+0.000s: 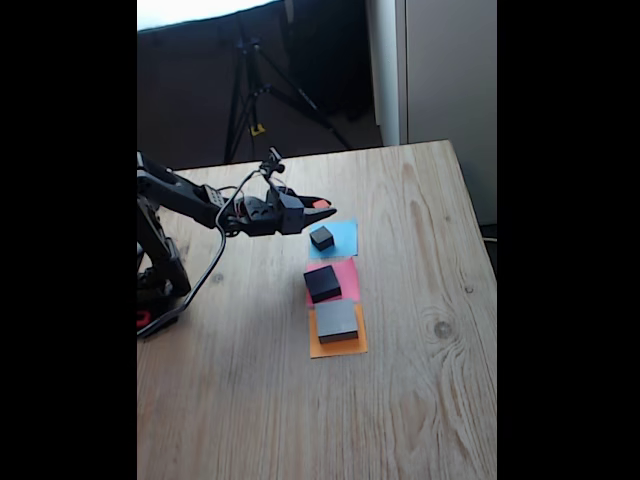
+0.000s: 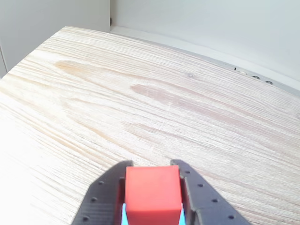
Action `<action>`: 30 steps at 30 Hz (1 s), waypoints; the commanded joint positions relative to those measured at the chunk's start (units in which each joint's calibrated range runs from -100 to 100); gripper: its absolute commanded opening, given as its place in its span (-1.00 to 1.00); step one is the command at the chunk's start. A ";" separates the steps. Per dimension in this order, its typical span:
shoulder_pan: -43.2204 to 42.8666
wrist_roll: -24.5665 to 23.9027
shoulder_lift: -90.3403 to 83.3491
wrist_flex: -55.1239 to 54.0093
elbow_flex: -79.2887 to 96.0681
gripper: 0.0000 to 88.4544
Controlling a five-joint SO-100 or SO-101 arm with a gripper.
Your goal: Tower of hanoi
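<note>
My gripper hangs above the table, shut on the tiny red cube, which sits clamped between the two black fingers in the wrist view. In the fixed view the cube shows as a red tip just up-left of the smallest black block, which rests on a blue paper square. A mid-sized black block lies on a pink square. The largest dark grey block lies on an orange square.
The wooden table stretches right and toward the front. The arm's base with its cables stands at the left edge. A tripod stands behind the table. In the wrist view the table's far edge meets a white wall.
</note>
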 commanded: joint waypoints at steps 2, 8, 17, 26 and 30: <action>2.47 -3.63 -14.06 37.46 -17.46 -0.98; 5.31 -6.14 -19.96 67.00 -35.73 -0.98; 16.67 -4.80 -23.90 94.04 -57.64 -0.98; 27.96 1.39 -26.78 107.23 -65.82 -0.98; 31.13 1.39 -28.22 106.99 -62.19 -0.98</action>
